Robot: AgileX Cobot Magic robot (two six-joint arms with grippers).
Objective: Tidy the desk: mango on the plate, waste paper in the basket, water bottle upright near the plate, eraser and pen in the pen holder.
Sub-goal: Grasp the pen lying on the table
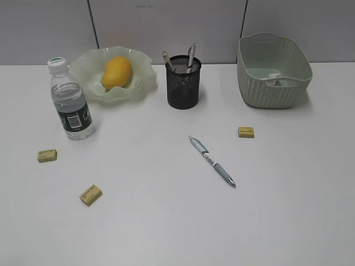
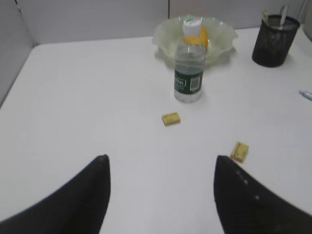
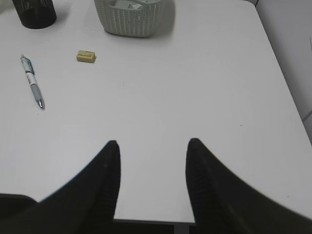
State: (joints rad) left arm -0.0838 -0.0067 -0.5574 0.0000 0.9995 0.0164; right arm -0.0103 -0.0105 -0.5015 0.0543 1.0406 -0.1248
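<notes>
We see a smooth matt white tabletop (image 1: 166, 221), a glossy translucent pale green ruffled glass dish (image 1: 141, 77), a black wire-mesh metal cup (image 1: 183, 88) and a woven-textured sage plastic tub (image 1: 272, 91) (matt).

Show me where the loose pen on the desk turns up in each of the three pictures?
Exterior view: the pen lies right of center, slanting, in front of the black mesh cup.
Left wrist view: only its tip shows at the right edge.
Right wrist view: it lies at the left.
Shared landmark: the black mesh cup.
</notes>
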